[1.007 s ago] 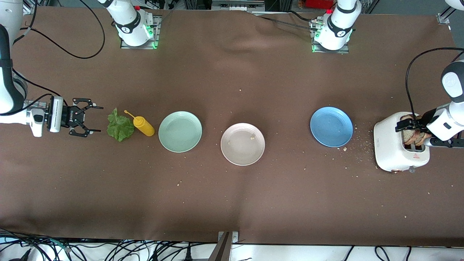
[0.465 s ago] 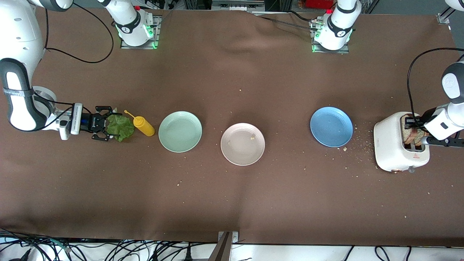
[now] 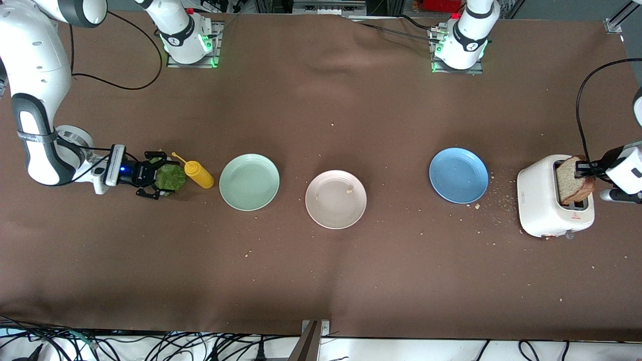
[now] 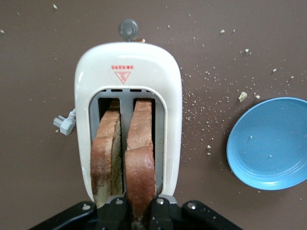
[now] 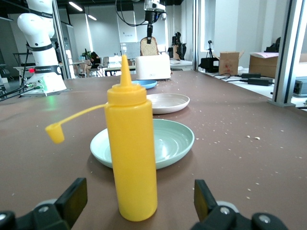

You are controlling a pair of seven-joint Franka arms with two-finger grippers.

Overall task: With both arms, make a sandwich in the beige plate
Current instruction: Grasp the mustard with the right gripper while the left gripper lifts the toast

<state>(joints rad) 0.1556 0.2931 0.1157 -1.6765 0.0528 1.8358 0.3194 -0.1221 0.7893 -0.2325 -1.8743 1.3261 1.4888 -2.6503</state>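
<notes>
Tabletop lettuce leaf (image 3: pixel 172 176) between open jaws

The white toaster (image 4: pixel 128 76) carries a red triangular warning sign with a short line of red print above it, too small to read, in the upper middle of the left wrist view. No other marking is legible.

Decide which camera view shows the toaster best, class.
The left wrist view: it looks straight down on the toaster, showing both slots and the bread. The front view shows it small; the right wrist view shows it small and distant.
</notes>
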